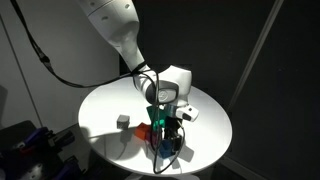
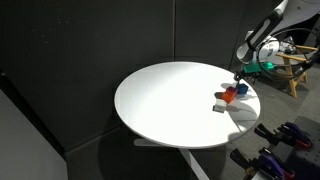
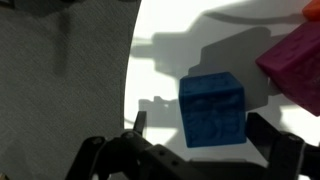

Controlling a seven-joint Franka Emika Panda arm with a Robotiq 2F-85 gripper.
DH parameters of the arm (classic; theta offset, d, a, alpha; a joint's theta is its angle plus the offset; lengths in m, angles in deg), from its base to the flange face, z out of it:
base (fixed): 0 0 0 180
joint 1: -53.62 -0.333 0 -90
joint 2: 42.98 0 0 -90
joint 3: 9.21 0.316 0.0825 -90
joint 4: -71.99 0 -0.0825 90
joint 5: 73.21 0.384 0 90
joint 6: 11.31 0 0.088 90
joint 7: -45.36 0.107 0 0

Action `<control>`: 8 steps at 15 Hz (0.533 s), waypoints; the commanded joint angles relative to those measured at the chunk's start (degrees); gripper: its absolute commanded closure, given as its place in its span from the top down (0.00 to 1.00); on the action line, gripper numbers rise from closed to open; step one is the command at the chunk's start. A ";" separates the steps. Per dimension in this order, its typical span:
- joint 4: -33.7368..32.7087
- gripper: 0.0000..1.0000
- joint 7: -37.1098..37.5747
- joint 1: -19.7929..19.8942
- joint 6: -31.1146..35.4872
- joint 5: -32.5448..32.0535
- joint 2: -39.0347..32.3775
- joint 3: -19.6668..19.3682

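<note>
one blue cube [image 3: 212, 108], one magenta block [image 3: 296, 62] (one grey cube [image 1: 122, 120]).

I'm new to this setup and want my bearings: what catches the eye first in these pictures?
The round white table stands out against the dark surroundings in both exterior views, with the robot arm bent over a cluster of small blocks near its edge. In the wrist view a blue cube fills the middle, sitting between the open fingers of the hand, with a magenta block close beside it.
</note>
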 commanded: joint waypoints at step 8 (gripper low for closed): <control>1.38 1.00 -0.46 0.05 -1.44 0.01 2.89 -0.03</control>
